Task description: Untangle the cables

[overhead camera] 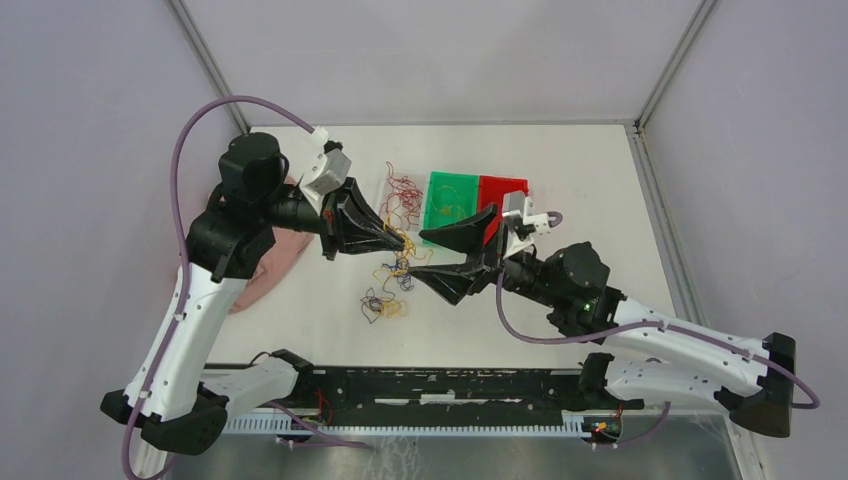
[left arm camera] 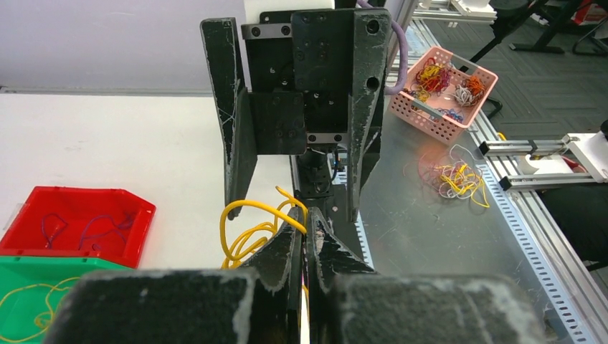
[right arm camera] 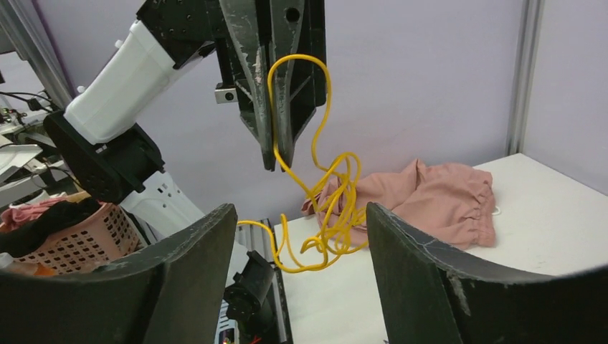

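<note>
Nearest the right wrist camera stand the two dark fingers of the right gripper [right arm camera: 297, 215], spread wide and gripping nothing. The yellow cable [right arm camera: 337, 193] dangles in the gap between them. Its upper loop is pinched in the left gripper [right arm camera: 276, 154], whose jaws are pressed tight together on it, tips pointing sideways, so the rest of the cable hangs in loose curls above the table [overhead camera: 590, 215].

From overhead, both grippers meet just off the near left corner of the green bin [overhead camera: 440, 185], tip to tip. A few strands trail below them. Dark red cables [overhead camera: 403, 195] lie spread just beside the green bin's left wall. A small clump of purple and yellow cables [overhead camera: 385, 305] sits farther from the bin, toward the arm bases. Inside the green bin lies a thin yellow strand. The red bin [overhead camera: 510, 186] touches the green bin's right wall and holds purple strands. A pink cloth [overhead camera: 270, 265] lies well to the left of the green bin, partly under the left arm. Well apart from the green bin, past the table's edge, a pink basket [left arm camera: 444, 122] holds more tangled clumps.
</note>
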